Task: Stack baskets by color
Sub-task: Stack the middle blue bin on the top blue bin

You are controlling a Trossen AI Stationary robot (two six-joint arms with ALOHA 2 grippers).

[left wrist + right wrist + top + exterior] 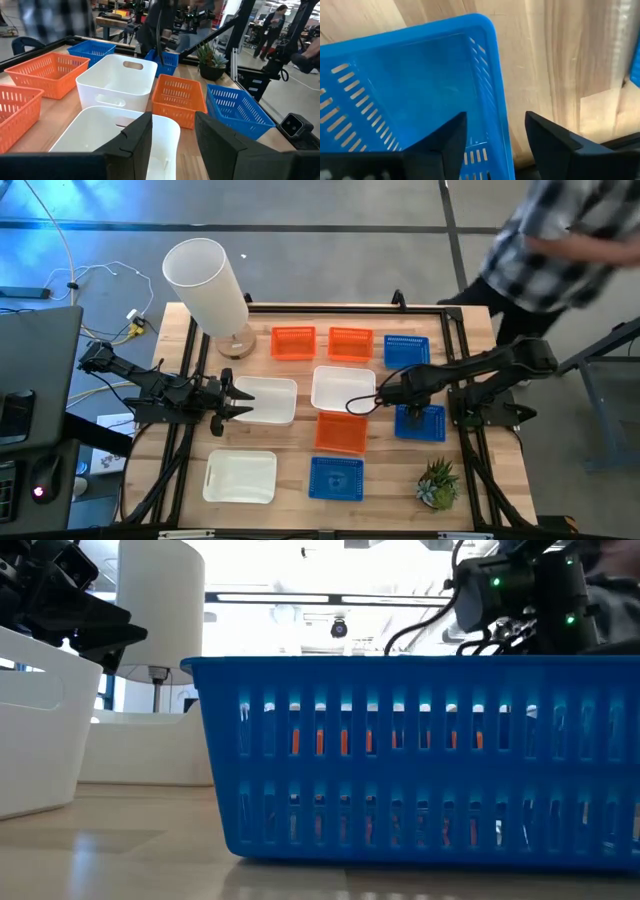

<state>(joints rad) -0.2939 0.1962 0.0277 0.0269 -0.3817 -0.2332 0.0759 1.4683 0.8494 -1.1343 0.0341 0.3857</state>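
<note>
Several small baskets lie on the wooden table: two orange [293, 342] [350, 343] and a blue one [406, 350] along the far side. Two white ones [265, 400] [343, 388] sit mid-table, and an orange [340, 432], a white [240, 476] and a blue one [336, 477] sit nearer. My right gripper [496, 116] points down, open, over a corner of another blue basket [410, 85] at right [419, 422]. One finger stands inside its wall [497, 100], one outside; no touch shows. My left gripper [172, 120] is open, level, over the left end of a white basket [110, 135].
A tall white cylinder on a wooden base [205, 280] stands at the far left corner and a small green potted plant [438, 483] at the near right. A person in a checked shirt [560, 240] stands beyond the table's far right corner. Black frame rails [470, 470] line the table's edges.
</note>
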